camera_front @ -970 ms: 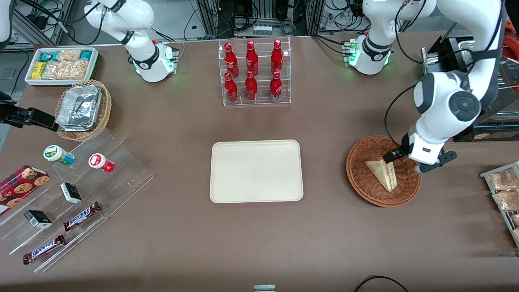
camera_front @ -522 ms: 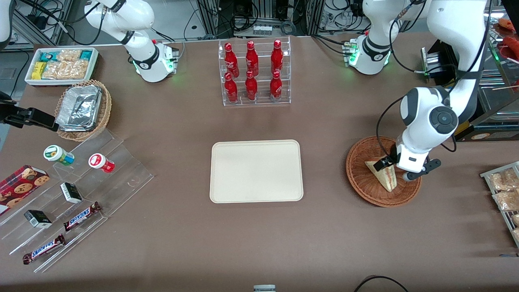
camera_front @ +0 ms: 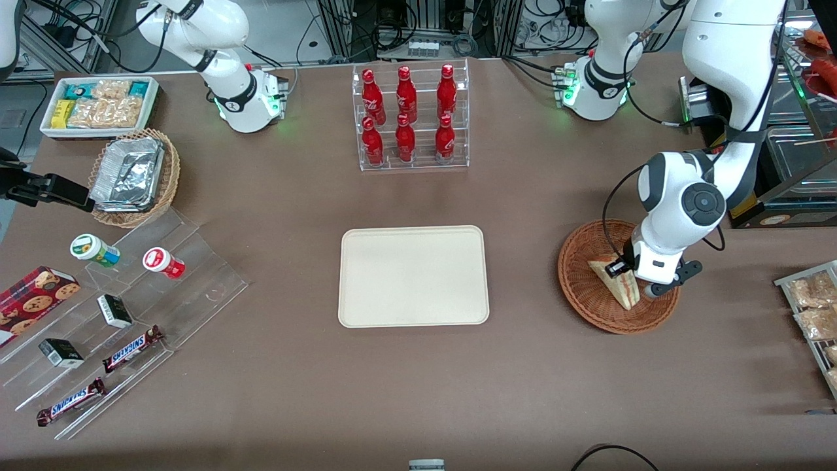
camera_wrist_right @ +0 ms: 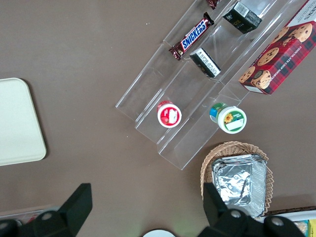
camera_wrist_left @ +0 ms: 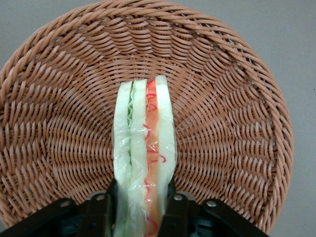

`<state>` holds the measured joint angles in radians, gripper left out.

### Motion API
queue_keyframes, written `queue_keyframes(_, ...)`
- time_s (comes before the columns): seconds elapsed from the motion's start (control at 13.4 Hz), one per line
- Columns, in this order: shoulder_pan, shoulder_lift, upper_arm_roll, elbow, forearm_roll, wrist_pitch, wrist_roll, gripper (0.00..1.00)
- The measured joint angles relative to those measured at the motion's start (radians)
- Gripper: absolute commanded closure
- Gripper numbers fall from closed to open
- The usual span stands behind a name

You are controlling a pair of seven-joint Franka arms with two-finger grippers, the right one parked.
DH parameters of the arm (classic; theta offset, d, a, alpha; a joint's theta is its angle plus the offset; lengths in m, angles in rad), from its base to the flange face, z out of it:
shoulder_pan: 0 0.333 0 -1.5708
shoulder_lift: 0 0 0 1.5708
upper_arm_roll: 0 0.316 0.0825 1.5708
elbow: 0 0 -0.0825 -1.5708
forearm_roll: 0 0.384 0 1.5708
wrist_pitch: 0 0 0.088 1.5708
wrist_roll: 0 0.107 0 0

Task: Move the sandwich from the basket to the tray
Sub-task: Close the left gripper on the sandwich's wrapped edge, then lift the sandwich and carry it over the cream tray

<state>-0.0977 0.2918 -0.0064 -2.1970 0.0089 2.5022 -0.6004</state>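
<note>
The sandwich (camera_front: 618, 282), a white wedge with red and green filling, stands on edge in the reddish-brown wicker basket (camera_front: 585, 288). In the left wrist view its cut edge (camera_wrist_left: 145, 148) runs across the basket's weave (camera_wrist_left: 59, 123). My left gripper (camera_front: 633, 279) is low in the basket, with one finger pressed against each flat face of the sandwich (camera_wrist_left: 140, 212). The sandwich still rests on the basket. The cream tray (camera_front: 413, 275) lies bare at the table's middle, beside the basket toward the parked arm's end.
A clear rack of red bottles (camera_front: 410, 118) stands farther from the camera than the tray. A wire rack of snack bags (camera_front: 814, 307) sits at the working arm's table edge. Acrylic steps (camera_front: 131, 314) with snacks and a tan basket of foil containers (camera_front: 134, 175) lie toward the parked arm's end.
My left gripper has come down into the basket and moved over the sandwich, until its fingers flank it. The sandwich has not moved.
</note>
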Motion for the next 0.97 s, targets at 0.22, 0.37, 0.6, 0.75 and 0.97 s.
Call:
queue_keyframes(0.22,0.000,-0.032,0.000,0.002,0.000,-0.060,0.000,1.00)
queue_keyframes(0.37,0.000,-0.081,0.000,0.004,0.000,-0.123,0.000,1.00)
queue_keyframes(0.6,0.000,-0.147,-0.001,0.038,0.002,-0.256,0.001,1.00)
queue_keyframes(0.75,-0.003,-0.173,-0.005,0.076,0.006,-0.332,0.018,1.00)
queue_keyframes(0.97,-0.022,-0.206,-0.026,0.143,0.008,-0.456,0.131,1.00)
